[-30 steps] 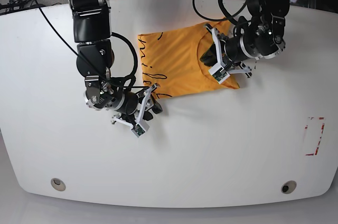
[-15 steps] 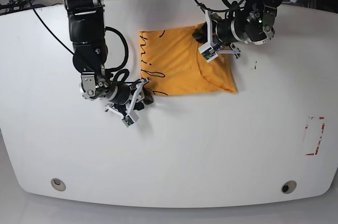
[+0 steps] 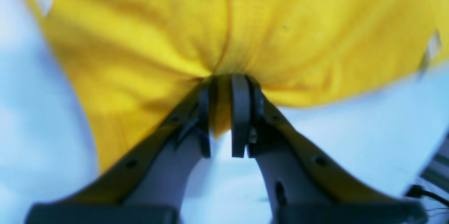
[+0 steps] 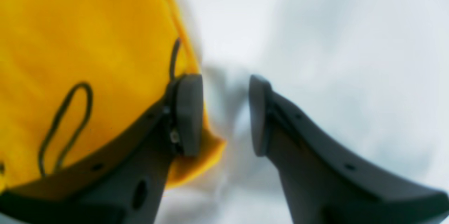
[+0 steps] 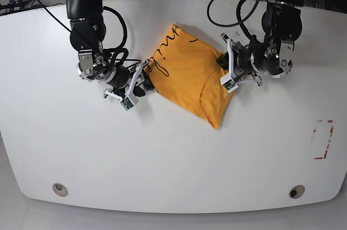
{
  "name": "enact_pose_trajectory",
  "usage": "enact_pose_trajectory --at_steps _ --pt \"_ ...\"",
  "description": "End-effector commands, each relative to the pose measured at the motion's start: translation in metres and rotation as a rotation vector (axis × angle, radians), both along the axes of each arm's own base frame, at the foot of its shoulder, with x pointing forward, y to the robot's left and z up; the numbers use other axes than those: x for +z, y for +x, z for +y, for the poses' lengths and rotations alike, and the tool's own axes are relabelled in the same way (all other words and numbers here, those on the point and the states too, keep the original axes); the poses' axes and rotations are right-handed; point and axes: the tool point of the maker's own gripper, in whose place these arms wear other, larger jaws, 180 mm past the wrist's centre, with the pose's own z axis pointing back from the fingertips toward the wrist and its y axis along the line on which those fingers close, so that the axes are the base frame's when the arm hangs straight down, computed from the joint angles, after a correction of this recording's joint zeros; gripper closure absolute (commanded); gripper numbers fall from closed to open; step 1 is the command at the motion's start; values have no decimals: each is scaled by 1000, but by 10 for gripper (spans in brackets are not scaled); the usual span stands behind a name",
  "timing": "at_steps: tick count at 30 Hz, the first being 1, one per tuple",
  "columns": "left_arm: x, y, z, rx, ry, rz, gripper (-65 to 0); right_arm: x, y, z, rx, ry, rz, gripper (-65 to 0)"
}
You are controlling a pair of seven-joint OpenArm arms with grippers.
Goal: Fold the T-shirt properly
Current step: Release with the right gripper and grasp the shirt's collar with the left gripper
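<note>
The orange-yellow T-shirt (image 5: 184,72) lies folded and slanted on the white table (image 5: 173,159), one corner pointing toward the front. My left gripper (image 5: 223,72) is at the shirt's right edge in the base view. In the left wrist view its jaws (image 3: 224,112) are shut on a pinch of the yellow cloth (image 3: 140,24). My right gripper (image 5: 142,81) sits at the shirt's left edge. In the right wrist view it (image 4: 226,115) is only partly open, one finger over the cloth (image 4: 87,41) with its dark thread markings, and bare table shows in the gap.
A red-outlined rectangle (image 5: 322,139) is marked on the table at the right. Two round holes (image 5: 59,189) (image 5: 296,192) sit near the front edge. Cables and equipment crowd the area behind the table's back edge.
The shirt has swung from lying square to slanted, its lower corner now nearer the front. The left gripper came down along the right edge. The right gripper moved up to the left edge.
</note>
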Motion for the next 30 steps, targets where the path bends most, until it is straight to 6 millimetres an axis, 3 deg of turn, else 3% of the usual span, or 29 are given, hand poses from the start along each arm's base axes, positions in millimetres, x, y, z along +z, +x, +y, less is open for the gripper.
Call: enact_pose_trajectory --at_steps 1,9,15,18,24,30 --pt "13 20 7 8 2 -47 -63 5 -5 0 22 -21 -12 -209" --pt "38 57 33 25 58 -124 -63 1 -37 12 36 -1 4 -209" --pt "60 82 43 35 79 -185 -63 5 -56 43 42 68 17 -209" --pt "72 90 43 36 76 -219 -63 1 -70 72 103 77 62 -209" --pt "91 91 35 16 72 -287 -63 4 -91 122 205 114 104 -209" --pt "86 74 28 41 54 -276 -63 14 -85 135 204 151 87 -209"
